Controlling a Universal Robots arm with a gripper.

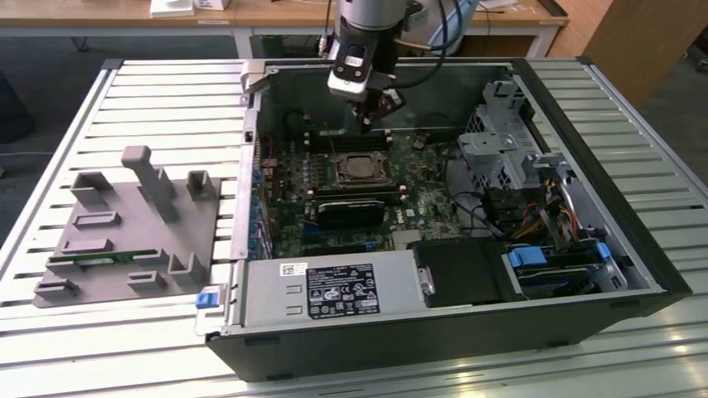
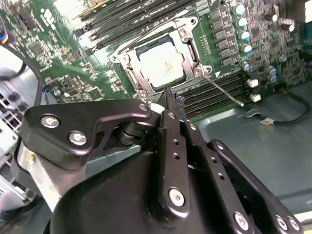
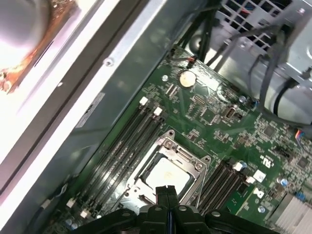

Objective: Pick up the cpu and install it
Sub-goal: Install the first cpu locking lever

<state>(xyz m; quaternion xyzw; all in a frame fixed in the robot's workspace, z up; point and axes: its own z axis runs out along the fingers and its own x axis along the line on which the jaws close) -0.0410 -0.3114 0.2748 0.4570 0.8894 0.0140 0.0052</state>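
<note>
Wooden desks stood behind a slatted metal table (image 1: 111,99) that carried an open case (image 1: 443,348) lying on its side, the board (image 1: 420,199) facing up.

The cpu (image 1: 356,168) lay flat in the socket near the middle of the board, with its silver top up. It looked close to square, so no long axis could be made out. In both wrist views its edges ran parallel to the metal frame (image 2: 191,46) around it and to the memory slots (image 2: 214,90) on either side. A thin lever (image 2: 224,92) stuck out from one corner of the frame, over the slots.

The gripper (image 1: 370,123) hung above the board inside the case. In the exterior view it was a little beyond the socket, toward the case's far wall, and clear of the cpu. In the first wrist view its two black fingers (image 3: 162,195) were pressed together with only a hairline between them, closed on nothing. Their tips pointed down over the near edge of the frame.

On the exterior view's left, close beside the case, a grey tray (image 1: 111,278) sat on the table with a green stick (image 1: 105,259) lying in it.
</note>
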